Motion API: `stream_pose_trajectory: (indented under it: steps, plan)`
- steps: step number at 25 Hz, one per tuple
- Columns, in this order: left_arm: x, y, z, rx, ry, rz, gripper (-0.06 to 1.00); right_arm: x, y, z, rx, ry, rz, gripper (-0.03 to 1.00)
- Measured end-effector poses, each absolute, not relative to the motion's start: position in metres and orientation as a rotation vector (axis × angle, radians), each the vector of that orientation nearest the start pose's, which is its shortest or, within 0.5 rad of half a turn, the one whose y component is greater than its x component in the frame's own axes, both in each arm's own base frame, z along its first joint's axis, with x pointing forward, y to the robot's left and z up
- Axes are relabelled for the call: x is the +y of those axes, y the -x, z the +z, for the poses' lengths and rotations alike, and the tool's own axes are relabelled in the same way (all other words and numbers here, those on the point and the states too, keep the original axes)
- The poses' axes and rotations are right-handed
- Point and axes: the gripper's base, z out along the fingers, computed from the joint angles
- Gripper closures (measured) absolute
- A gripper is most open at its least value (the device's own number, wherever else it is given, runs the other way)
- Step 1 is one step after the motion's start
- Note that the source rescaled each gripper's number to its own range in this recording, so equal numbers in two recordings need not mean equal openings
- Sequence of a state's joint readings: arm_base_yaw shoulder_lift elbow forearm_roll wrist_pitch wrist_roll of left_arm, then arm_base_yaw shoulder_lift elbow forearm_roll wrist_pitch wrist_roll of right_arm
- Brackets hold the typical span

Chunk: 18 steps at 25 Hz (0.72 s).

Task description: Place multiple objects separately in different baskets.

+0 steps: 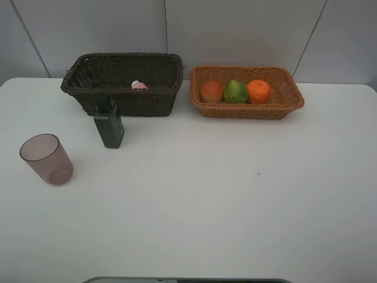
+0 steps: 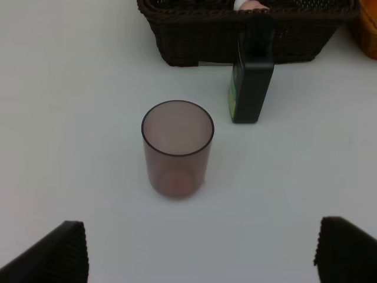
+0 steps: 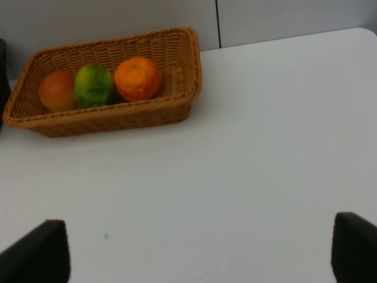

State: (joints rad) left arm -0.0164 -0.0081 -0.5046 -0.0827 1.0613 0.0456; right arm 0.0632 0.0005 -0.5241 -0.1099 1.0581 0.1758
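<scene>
The dark brown basket [image 1: 141,104] stands at the back left with a pink bottle [image 1: 139,85] inside. The light tan basket [image 1: 247,111] to its right holds a red-orange fruit [image 1: 211,91], a green fruit [image 1: 235,91] and an orange [image 1: 258,91]. A dark green bottle [image 1: 109,125] stands upright just in front of the dark basket. The purple-brown cup [image 1: 46,159] stands upright at the left. My left gripper [image 2: 200,253] is open, short of the cup [image 2: 177,147]. My right gripper [image 3: 197,253] is open over bare table, well away from the tan basket [image 3: 106,118].
A white table carries everything, and a grey panelled wall rises behind the baskets. In the left wrist view the green bottle [image 2: 252,82] stands against the dark basket [image 2: 194,35]. Neither arm shows in the exterior view.
</scene>
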Motion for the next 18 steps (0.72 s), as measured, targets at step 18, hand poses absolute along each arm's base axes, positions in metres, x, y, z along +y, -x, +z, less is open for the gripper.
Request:
stream_pose_trajectory:
  steps: [18]
  plan:
    - [-0.0065,0.007,0.2787,2.029,-0.067,-0.08,-0.05,-0.0092,0.0073,0.2845,2.01,-0.12,0.021,0.01]
